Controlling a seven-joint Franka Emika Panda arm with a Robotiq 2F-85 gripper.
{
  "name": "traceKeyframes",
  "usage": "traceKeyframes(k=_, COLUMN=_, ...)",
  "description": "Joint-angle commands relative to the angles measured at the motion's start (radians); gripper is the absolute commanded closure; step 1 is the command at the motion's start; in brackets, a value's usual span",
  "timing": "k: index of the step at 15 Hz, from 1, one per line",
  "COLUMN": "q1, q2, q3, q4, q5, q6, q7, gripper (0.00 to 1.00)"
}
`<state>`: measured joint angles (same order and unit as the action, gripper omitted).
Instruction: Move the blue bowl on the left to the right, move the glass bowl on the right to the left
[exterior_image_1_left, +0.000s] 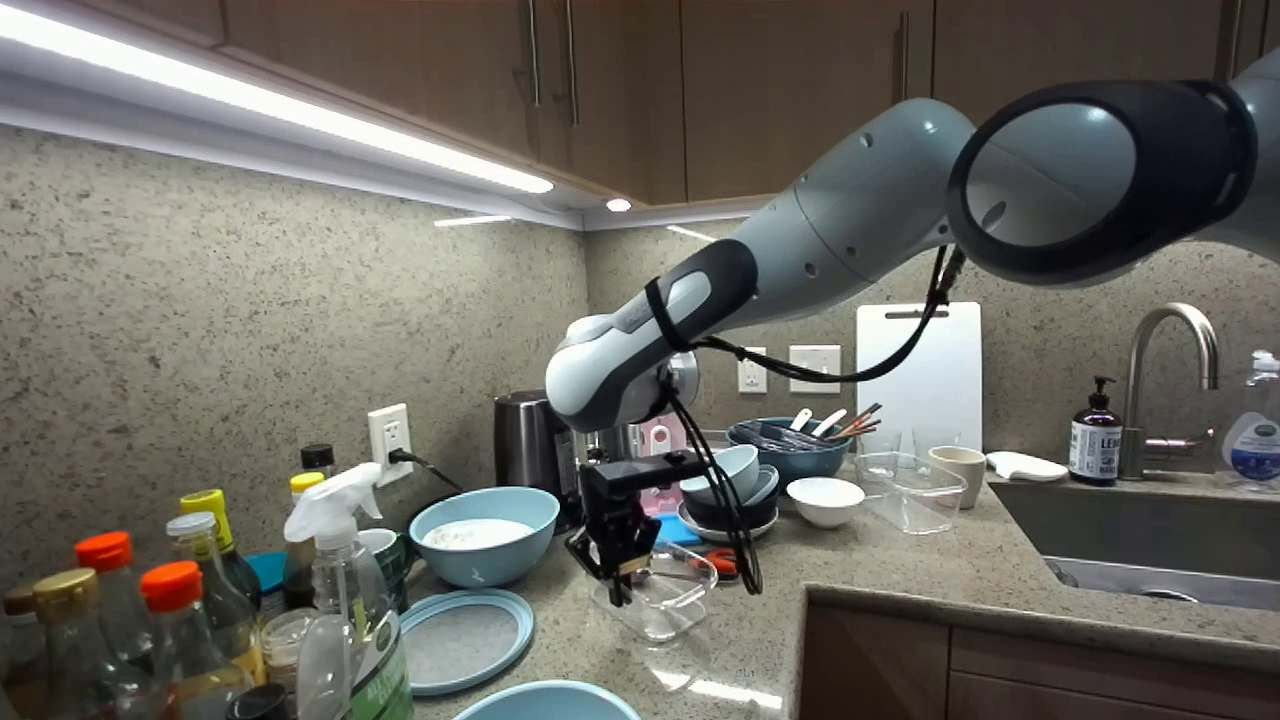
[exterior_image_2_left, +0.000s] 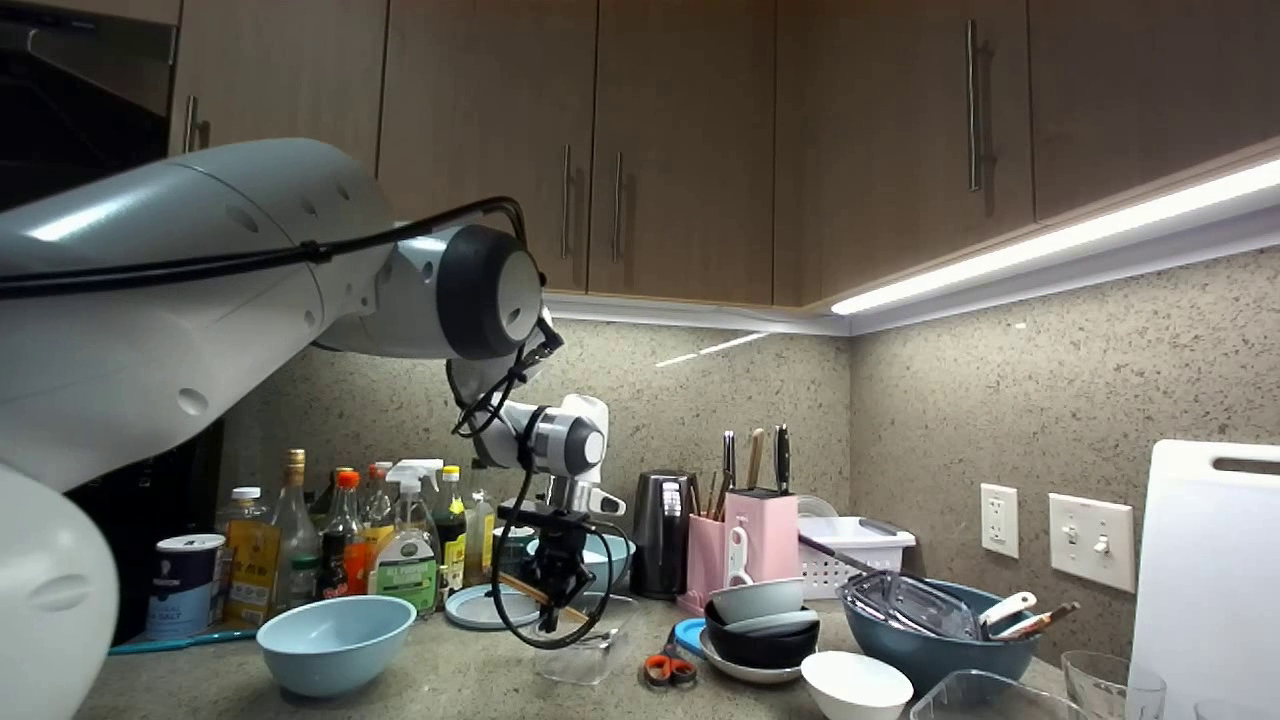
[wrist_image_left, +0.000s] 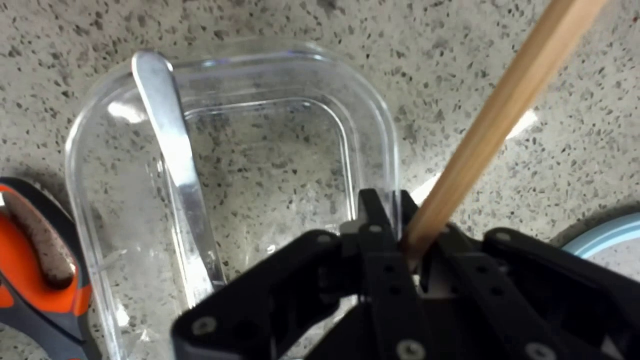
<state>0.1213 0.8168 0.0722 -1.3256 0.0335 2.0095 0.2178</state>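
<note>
The glass bowl (exterior_image_1_left: 665, 625) is see-through and square with rounded corners. It stands under my gripper (exterior_image_1_left: 618, 592), and a metal utensil (wrist_image_left: 172, 135) lies across it. In the wrist view my gripper (wrist_image_left: 389, 205) is shut on a wooden stick (wrist_image_left: 492, 125), which slants up to the right. The bowl's rim (wrist_image_left: 392, 145) shows between the fingertips; I cannot tell whether they touch it. One light blue bowl (exterior_image_2_left: 337, 650) stands at the left in an exterior view. Another light blue bowl (exterior_image_1_left: 485, 540), with something white inside, stands near the wall.
Orange-handled scissors (wrist_image_left: 30, 265) and a blue-rimmed lid (exterior_image_1_left: 465, 640) lie beside the glass bowl. Stacked bowls (exterior_image_2_left: 762, 625), a small white bowl (exterior_image_2_left: 857, 685) and a larger clear container (exterior_image_1_left: 915, 495) stand nearby. A spray bottle (exterior_image_2_left: 407, 545) and several sauce bottles line the wall.
</note>
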Motion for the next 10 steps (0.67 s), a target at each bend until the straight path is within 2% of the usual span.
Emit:
traceKeyframes(k=1, q1=-0.005, q2=-0.111, q3=0.008, q4=-0.231, q5=0.038, q6=0.098, q7=-0.021, gripper=0.97)
traceKeyframes(k=5, q1=-0.004, q2=-0.192, q3=0.013, q4=-0.374, q5=0.050, q6=0.184, q7=-0.005, gripper=0.97)
traceKeyframes(k=6, q1=-0.008, q2=-0.199, q3=0.014, q4=-0.381, q5=0.058, q6=0.190, q7=-0.004, gripper=0.97)
traceKeyframes(k=7, q1=0.012, q2=-0.150, q3=-0.004, q4=-0.266, q5=0.018, q6=0.128, q7=-0.003, gripper=0.90)
traceKeyframes(k=10, q1=0.010, q2=-0.177, q3=-0.004, q4=-0.312, q5=0.026, q6=0.147, q7=-0.003, gripper=0.90)
